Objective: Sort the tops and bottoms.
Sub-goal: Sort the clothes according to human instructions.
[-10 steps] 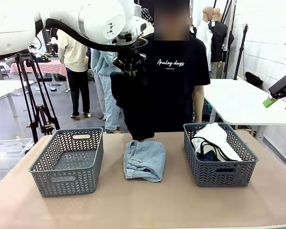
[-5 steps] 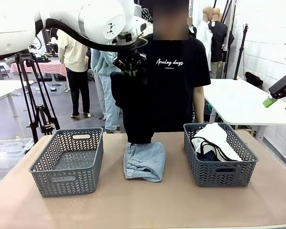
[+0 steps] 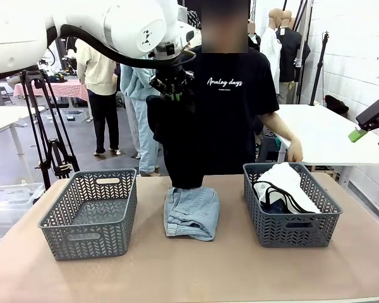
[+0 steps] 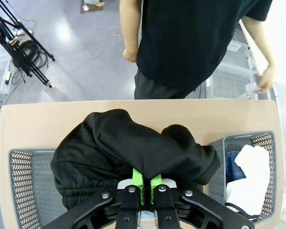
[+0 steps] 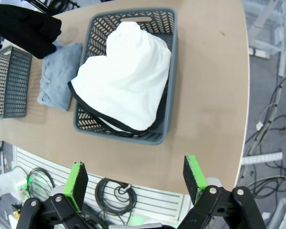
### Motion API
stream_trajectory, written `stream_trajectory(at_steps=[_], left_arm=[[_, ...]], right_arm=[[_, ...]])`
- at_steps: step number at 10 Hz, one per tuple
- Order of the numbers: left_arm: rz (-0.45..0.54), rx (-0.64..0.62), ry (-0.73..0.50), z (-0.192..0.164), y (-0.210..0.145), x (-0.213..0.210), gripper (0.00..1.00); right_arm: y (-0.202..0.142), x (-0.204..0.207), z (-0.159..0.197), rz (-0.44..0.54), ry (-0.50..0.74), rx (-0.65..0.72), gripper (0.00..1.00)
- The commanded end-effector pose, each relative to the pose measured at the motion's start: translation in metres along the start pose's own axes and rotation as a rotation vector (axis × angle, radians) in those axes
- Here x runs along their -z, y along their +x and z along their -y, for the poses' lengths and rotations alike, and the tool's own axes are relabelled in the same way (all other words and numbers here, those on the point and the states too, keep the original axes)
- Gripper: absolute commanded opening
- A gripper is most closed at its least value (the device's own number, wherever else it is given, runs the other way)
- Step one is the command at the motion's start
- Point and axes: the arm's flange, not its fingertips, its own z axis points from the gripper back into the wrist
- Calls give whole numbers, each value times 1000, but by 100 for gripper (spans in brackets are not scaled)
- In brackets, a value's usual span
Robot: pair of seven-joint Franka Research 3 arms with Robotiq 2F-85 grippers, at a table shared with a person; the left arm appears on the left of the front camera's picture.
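Observation:
My left gripper [image 3: 172, 95] is shut on a plain black top [image 3: 177, 139] and holds it high over the table's middle. The top hangs straight down, its lower end just above a folded pale light-blue denim bottom [image 3: 191, 211] lying between the two baskets. In the left wrist view the black top [image 4: 128, 148] bunches around my left gripper [image 4: 146, 182]. A white top with black edging [image 3: 284, 186] fills the right basket [image 3: 290, 232], with a bit of dark blue fabric [image 4: 231, 164] under it. My right gripper [image 5: 133, 179] stands open, high off the table's right edge.
An empty grey basket [image 3: 88, 222] stands at the left. A person stands at the far side, one hand [image 3: 295, 151] hovering well behind the right basket. A white table sits behind at the right. The table's front strip is bare.
The person's arm has swung out, and the hand now hovers behind the right basket. The black top and both arms have hardly moved.

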Motion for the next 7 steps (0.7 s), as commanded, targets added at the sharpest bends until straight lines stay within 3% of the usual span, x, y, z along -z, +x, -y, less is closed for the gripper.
stream_trajectory(at_steps=[1, 7], left_arm=[[8, -1, 3, -2, 2, -5, 0], [8, -1, 3, -2, 2, -5, 0]], right_arm=[[1, 2, 0, 4, 16, 1, 100], [1, 2, 0, 4, 16, 1, 100]])
